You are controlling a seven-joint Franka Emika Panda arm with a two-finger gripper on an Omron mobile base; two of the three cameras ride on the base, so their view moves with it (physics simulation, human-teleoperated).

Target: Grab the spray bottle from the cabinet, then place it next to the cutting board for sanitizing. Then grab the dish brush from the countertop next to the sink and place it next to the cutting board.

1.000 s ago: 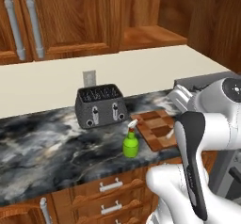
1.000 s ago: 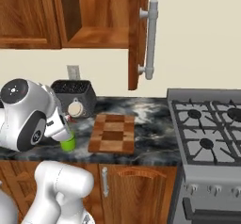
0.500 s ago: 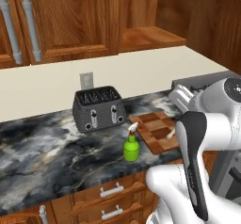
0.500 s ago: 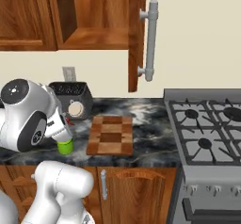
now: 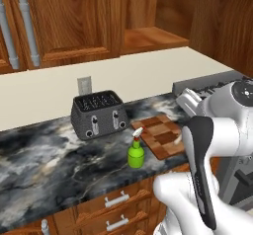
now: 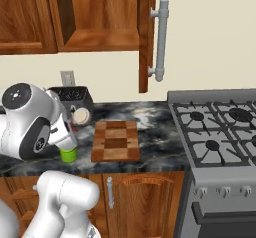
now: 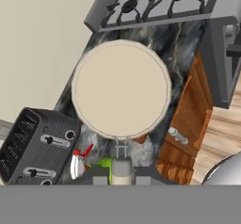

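With the dish brush (image 7: 121, 89) clamped in the closed gripper (image 7: 121, 175), the spray bottle (image 5: 136, 153) beside the cutting board (image 5: 160, 135) could be toppled if crowded during placement.

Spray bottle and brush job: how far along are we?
Done: the small bright-green spray bottle stands on the dark marble countertop beside the checkered wooden cutting board. In hand: the claw is shut on the handle of the round cream-headed dish brush. Left: set the brush down next to the board.
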